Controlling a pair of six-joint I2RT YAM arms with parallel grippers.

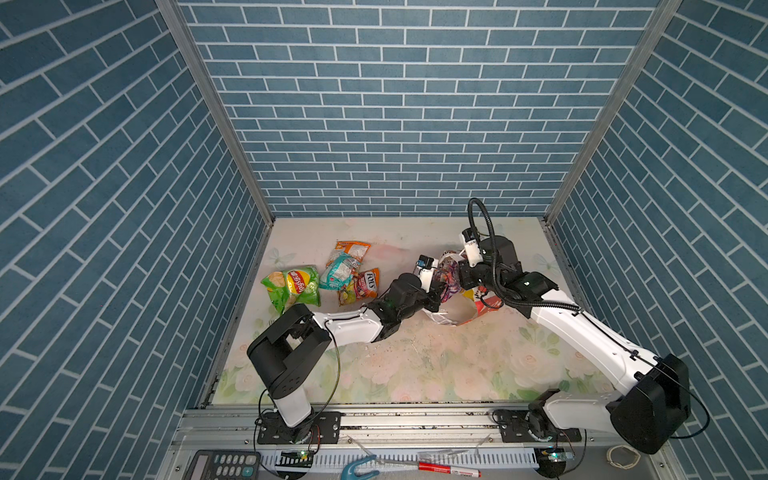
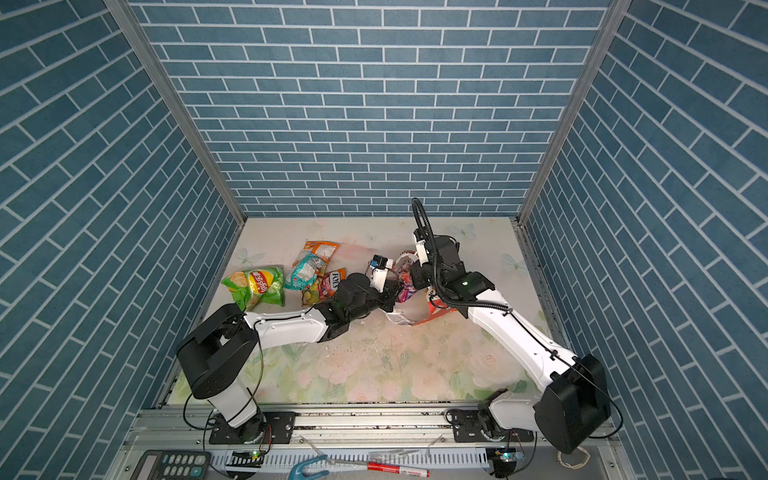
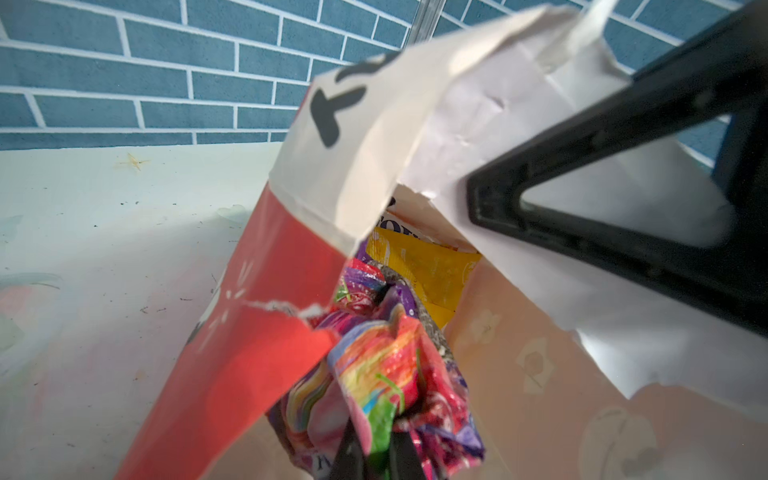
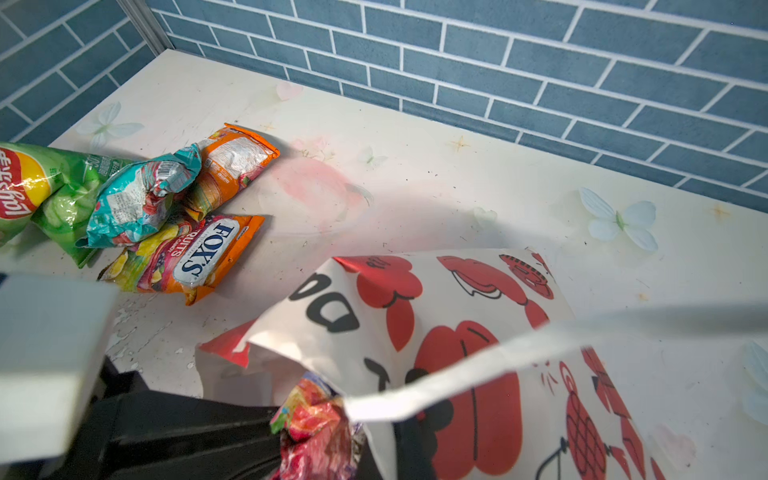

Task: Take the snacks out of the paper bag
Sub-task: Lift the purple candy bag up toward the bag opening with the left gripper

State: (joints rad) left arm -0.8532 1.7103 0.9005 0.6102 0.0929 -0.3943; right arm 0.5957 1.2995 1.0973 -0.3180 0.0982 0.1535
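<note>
The paper bag (image 1: 478,311) (image 2: 420,319) lies on its side right of centre, white with red prints (image 4: 465,340) and a torn red side (image 3: 266,332). My left gripper (image 3: 374,455) (image 1: 438,287) is shut on a purple, many-coloured candy packet (image 3: 374,374) (image 4: 316,419) at the bag's mouth. My right gripper (image 4: 392,453) (image 1: 463,276) is shut on the bag's upper wall and holds the mouth up. A yellow packet (image 3: 430,266) lies deeper inside. On the table to the left lie a green Lay's bag (image 1: 291,286), a teal-white packet (image 1: 338,270), an orange-white packet (image 1: 351,249) and an orange FOX'S bag (image 1: 362,286).
Blue brick walls close in the floral table (image 1: 415,365) on three sides. On the front ledge below the arm bases lie a calculator (image 1: 224,463), a blue hook (image 1: 359,465), a red marker (image 1: 449,468) and a rubber band (image 1: 623,455).
</note>
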